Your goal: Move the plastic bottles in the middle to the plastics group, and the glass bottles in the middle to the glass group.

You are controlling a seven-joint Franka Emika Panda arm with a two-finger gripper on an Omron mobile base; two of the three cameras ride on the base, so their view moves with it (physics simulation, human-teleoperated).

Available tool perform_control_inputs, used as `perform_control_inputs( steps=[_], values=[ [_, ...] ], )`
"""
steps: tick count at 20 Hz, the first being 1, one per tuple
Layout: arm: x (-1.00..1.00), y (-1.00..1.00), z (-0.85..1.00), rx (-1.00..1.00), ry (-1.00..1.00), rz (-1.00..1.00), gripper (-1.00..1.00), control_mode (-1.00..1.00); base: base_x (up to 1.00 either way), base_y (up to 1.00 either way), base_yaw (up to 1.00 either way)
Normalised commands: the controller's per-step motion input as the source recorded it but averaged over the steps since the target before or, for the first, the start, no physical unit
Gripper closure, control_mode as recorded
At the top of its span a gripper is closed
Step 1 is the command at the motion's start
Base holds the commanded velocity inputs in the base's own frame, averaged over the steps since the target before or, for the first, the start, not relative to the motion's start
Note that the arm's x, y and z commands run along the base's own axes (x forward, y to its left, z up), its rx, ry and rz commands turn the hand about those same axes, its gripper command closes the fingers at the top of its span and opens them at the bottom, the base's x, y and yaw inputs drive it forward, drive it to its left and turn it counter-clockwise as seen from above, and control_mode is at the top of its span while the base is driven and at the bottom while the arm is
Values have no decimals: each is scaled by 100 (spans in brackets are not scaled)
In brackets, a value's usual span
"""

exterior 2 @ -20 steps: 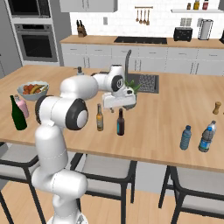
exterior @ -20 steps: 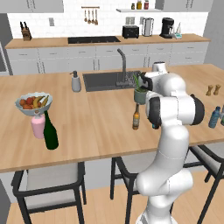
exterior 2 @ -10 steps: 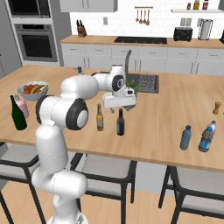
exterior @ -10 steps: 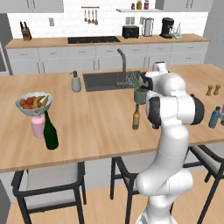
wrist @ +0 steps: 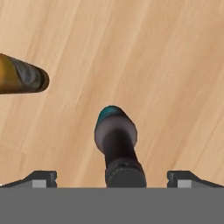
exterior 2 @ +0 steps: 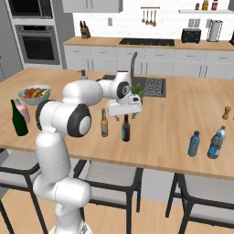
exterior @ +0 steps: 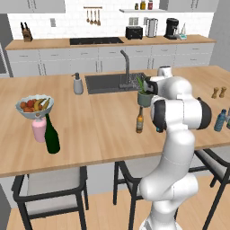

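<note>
The robot's gripper (exterior 2: 124,117) hangs directly above the dark bottle with the blue label (exterior 2: 125,130), its 2 fingers spread wide on either side of the neck and holding nothing. In the hand view the bottle's cap sits at 6 o'clock, centred between the 2 fingertips (wrist: 40,178), which suggests the arm has lined up for a straight descent onto the neck rather than a side approach. The amber bottle (exterior 2: 104,123) stands just beside its dark neighbour, apart from it, and lies at 9 o'clock in the hand view; the close spacing probably explains the top-down line, since a finger coming in from the side could knock it over.

Both glass bottles stand upright in the middle of the wooden island counter (exterior 2: 173,137), near its front edge. Their destination, judged from the task, is the tall green wine bottle (exterior 2: 18,119) at the counter's far left end, next to a pink bottle (exterior: 39,130) and a fruit bowl (exterior: 34,108). At the opposite end, toward 3 o'clock in the right base view, 3 plastic bottles (exterior 2: 194,144) stand close together.

Farther back, a potted plant (exterior: 145,94) stands at the edge of the sink (exterior: 106,82), with a soap dispenser (exterior: 78,84) to its left.
</note>
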Motion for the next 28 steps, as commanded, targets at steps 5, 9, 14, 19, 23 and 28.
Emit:
perform_control_inputs(
  steps=[5, 9, 14, 19, 23, 28],
  values=[
    [13, 7, 0, 1, -10, 0, -100, -100, 0, 0, 0],
    [9, 1, -2, 2, -2, 0, -100, -100, 0, 0, 0],
    [1, -4, -8, 1, 0, 0, -100, -100, 0, 0, 0],
    [0, -9, -2, 0, 0, 0, -100, -100, 0, 0, 0],
    [0, -8, -2, 0, 0, 0, -100, -100, 0, 0, 0],
    [1, -1, -9, 1, 0, 0, 100, -100, 0, 0, 0]
  ],
)
